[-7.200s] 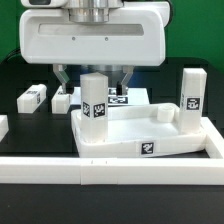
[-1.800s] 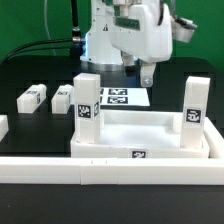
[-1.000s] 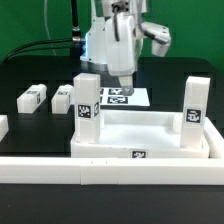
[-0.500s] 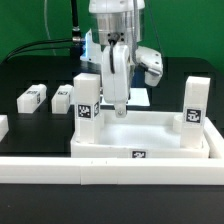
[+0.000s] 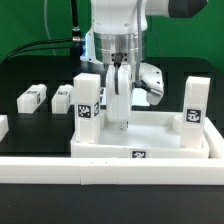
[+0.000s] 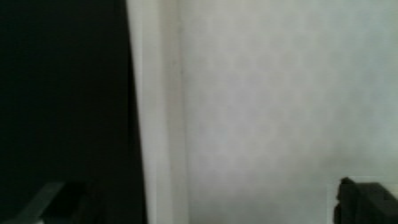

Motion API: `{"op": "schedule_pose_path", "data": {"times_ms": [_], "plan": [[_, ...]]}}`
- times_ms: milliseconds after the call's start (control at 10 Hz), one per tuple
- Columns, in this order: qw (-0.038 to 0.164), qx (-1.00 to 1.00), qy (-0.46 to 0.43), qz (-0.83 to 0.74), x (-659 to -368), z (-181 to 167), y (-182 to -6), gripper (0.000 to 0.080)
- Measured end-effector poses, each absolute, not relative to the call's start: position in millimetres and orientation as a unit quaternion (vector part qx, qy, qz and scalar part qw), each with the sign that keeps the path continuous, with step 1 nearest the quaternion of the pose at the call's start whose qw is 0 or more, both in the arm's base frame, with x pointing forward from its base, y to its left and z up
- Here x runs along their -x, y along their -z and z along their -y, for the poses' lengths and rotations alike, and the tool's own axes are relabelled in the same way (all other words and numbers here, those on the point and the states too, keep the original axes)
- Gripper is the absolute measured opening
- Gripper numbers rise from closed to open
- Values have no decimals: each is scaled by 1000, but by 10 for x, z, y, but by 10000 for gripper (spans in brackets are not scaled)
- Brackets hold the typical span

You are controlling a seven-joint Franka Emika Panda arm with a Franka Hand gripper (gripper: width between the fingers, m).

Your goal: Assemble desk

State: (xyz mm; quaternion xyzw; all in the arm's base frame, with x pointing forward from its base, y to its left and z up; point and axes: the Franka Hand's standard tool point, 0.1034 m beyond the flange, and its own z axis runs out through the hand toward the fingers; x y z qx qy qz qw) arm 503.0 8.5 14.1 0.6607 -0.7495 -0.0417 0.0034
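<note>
The white desk top [image 5: 105, 148] lies flat behind the front wall, rim up. Two tagged white legs stand upright in its corners, one at the exterior view's left [image 5: 88, 110] and one at the right [image 5: 193, 108]. My gripper [image 5: 122, 122] hangs point-down over the tray's inside, just right of the left leg and apart from it. In the wrist view the gripper [image 6: 205, 205] is open: dark fingertips [image 6: 365, 200] sit far apart, the left one over black and the right one over blurred white plastic. Two more legs [image 5: 33, 97] [image 5: 62, 97] lie flat on the black table at the left.
A long low white border wall [image 5: 60, 172] runs along the front. The marker board [image 5: 108, 96] lies behind the tray, mostly hidden by my arm. A small white piece [image 5: 2, 126] shows at the far left edge.
My gripper has moved from over the marker board and come down into the tray beside the left leg. It has stayed open; the tray with its two legs has turned a little and shifted toward the front wall.
</note>
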Motion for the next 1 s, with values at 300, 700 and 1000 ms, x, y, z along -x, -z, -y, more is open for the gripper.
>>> {"op": "schedule_pose_path", "data": {"times_ms": [300,700,1000], "plan": [[8,-665,39,746,-5035,-158,-74,649],[8,-667,36,745,-5030,-156,-64,180],[5,-669,30,743,-5063,-153,-79,68]]}}
